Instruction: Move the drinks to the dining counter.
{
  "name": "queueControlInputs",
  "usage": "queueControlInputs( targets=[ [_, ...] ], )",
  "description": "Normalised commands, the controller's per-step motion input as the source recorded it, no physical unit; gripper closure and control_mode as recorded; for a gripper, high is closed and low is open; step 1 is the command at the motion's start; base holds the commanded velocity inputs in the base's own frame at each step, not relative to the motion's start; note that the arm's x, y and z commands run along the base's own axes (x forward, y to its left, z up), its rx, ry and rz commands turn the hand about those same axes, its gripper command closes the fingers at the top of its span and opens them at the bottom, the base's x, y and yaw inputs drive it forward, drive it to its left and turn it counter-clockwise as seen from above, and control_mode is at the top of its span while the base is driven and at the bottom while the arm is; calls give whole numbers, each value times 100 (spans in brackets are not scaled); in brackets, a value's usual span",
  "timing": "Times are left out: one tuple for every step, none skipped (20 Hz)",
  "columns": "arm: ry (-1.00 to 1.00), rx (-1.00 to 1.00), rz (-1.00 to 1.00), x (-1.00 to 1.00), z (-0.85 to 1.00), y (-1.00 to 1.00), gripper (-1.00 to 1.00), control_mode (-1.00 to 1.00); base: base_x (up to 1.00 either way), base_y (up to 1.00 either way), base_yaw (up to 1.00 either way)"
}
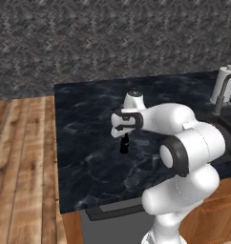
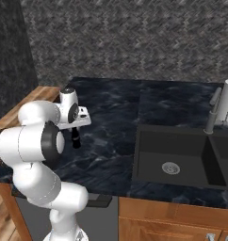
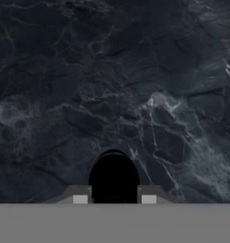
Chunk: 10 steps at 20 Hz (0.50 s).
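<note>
**Your gripper holds the dark bottle over the black marble counter**

Look at your arm first. It rises from the base, bends at a big round elbow, and reaches out flat over the counter. The hand at its end points straight down. Your gripper [image 1: 124, 139] hangs from that hand, and you can see it from the other side too [image 2: 76, 131].

The arm is smooth, white and rounded, with dark rings at the joints. The counter [image 1: 89, 162] is a wide flat slab, black like marble, with thin pale lines running through it. Its edge is straight. Beside it lies a wooden floor [image 1: 22, 162] made of long brown boards. The wall behind is rough and grey. To the right you can see a deep black sink [image 2: 172, 155] with a round drain, and a white roll [image 2: 226, 106] stands behind it.

The bottle [image 1: 123, 144] is small and almost black. It hangs straight down from your gripper, clamped between the two fingers. In the hand view its round dark top [image 3: 113, 178] sits right between the two finger tips, with the marble below.
</note>
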Motion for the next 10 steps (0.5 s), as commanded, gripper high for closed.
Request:
queueControlInputs(
  targets=[
    [0,0,0,19,-27,0,100,-100,0,0,0],
    [0,0,0,16,-26,0,100,-100,0,0,0],
    [0,0,0,15,-29,0,100,-100,0,0,0],
    [0,0,0,19,-31,0,100,-100,0,0,0],
    [0,0,0,20,-35,0,100,-100,0,0,0],
    [0,0,0,21,-36,0,100,-100,0,0,0],
    [0,0,0,16,-36,0,100,-100,0,0,0],
    [0,0,0,12,-37,0,100,-100,0,0,0],
    [0,0,0,4,-37,2,100,-100,0,0,0],
    [0,0,0,0,-34,18,-100,-100,0,0,0]
  ],
)
